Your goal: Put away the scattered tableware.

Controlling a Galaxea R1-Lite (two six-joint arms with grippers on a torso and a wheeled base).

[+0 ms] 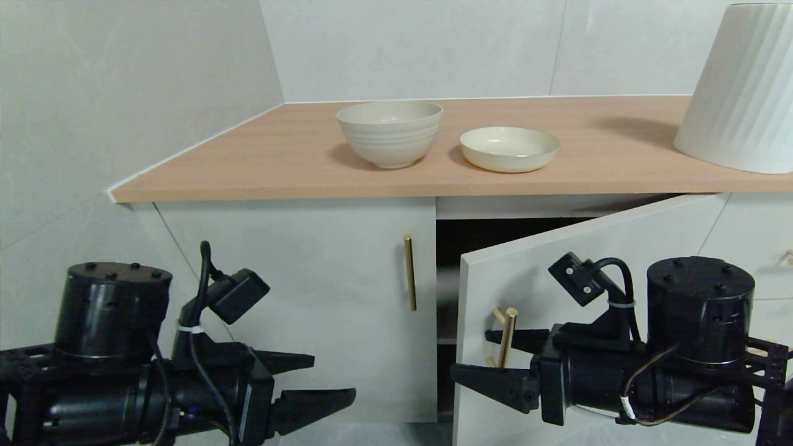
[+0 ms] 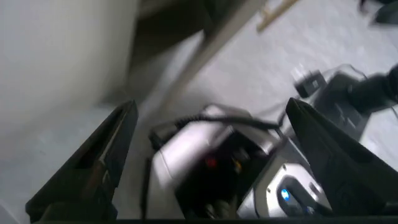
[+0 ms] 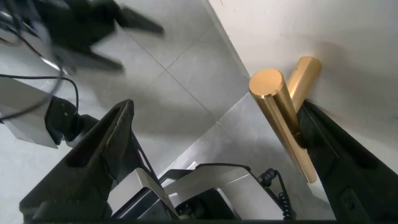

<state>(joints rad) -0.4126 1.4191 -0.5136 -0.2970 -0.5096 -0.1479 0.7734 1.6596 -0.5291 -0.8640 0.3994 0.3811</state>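
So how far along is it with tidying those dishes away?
Barely started. Done: the right cabinet door stands partly open. In hand: the right hand sits open at that door's gold handle, gripping nothing. Still to do: the bowl and the shallow dish both sit on the countertop, and the left hand is open and empty.

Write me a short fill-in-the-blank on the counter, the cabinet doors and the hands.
On the counter, the bowl stands to the ___ of the plate.
The right door is ___; the left door is shut.
The right hand has its fingers either side of the right door's ___.
The left hand is open and holds ___.
Missing: left; open; handle; nothing.
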